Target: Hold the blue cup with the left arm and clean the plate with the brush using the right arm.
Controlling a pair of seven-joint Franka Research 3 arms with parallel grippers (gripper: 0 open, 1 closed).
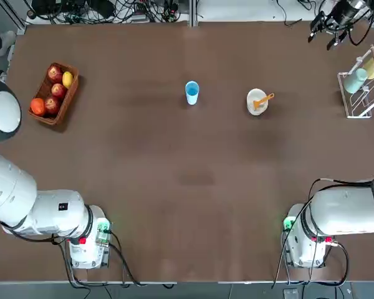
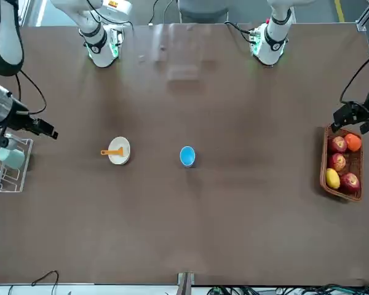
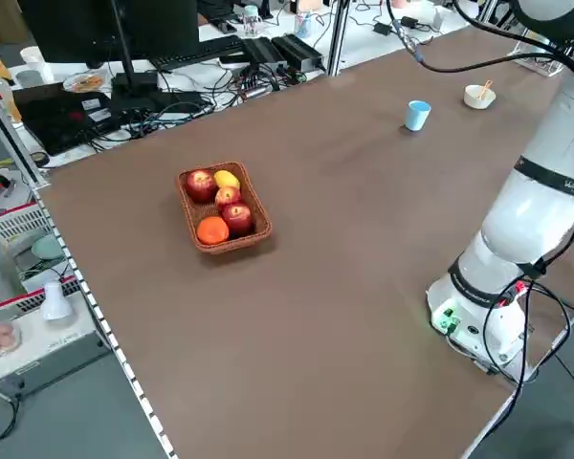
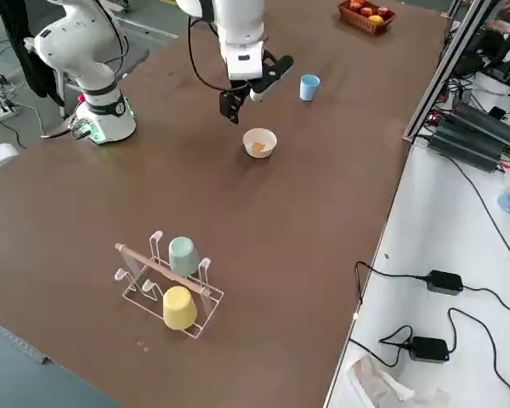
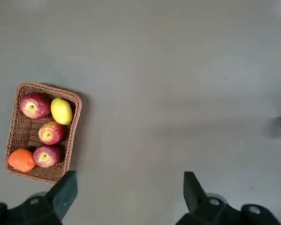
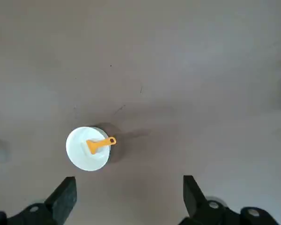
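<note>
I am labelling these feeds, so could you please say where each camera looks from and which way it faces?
Top: overhead, facing down; both arms.
Front: across the table, facing the robot; both arms.
Left side: diagonally down; an arm, fruit basket.
Right side: diagonally down; both arms, rack.
Wrists: down past their own fingers.
Top and front share the blue cup.

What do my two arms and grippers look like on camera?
Both arms are white and rounded with dark bands at the joints; black cables loop along them. Each base carries a green light and a small red part. The left gripper and right gripper are black, with blocky, angular fingers and round screw heads near them.
</note>
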